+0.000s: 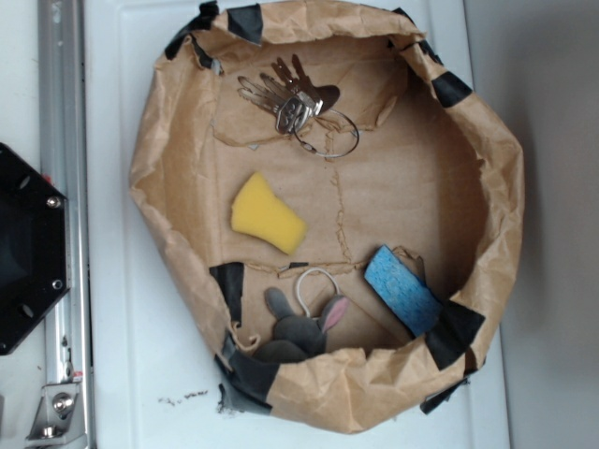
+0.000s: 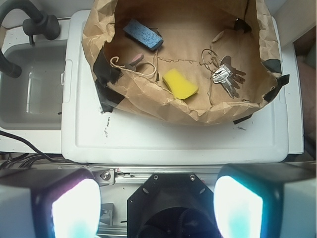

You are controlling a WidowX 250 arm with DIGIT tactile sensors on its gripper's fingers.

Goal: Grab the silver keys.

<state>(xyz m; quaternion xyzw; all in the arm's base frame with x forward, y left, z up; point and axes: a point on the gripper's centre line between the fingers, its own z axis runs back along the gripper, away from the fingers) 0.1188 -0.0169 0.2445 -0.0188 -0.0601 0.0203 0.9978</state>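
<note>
One bunch of silver keys [image 1: 292,101], one yellow sponge [image 1: 267,214], one blue sponge [image 1: 402,289], one grey plush rabbit [image 1: 299,327] with pink inner ear and thin white loop, all inside one brown paper basin [image 1: 150,178] patched with black tape around the rim

Keys: several shiny metal blades fanned out toward the basin wall, joined at a large thin round wire ring lying flat on the paper floor just beside them. Sitting at the end of the basin opposite the rabbit and blue sponge, yellow sponge roughly between; well apart from both sponges. In wrist view, keys [image 2: 225,75] on the right part of the basin, ring toward the middle

Gripper [image 2: 157,206]: two fingers [image 2: 74,208] spread wide at bottom corners of wrist view, glowing pale, nothing between them; well back from the basin, outside its rim

Basin resting on a white worktop [image 1: 122,374], small dark crumbs near the taped edge. Metal rail [image 1: 61,187] and black robot base [image 1: 23,253] alongside. Grey sink and dark grey faucet off to one side in wrist view
</note>
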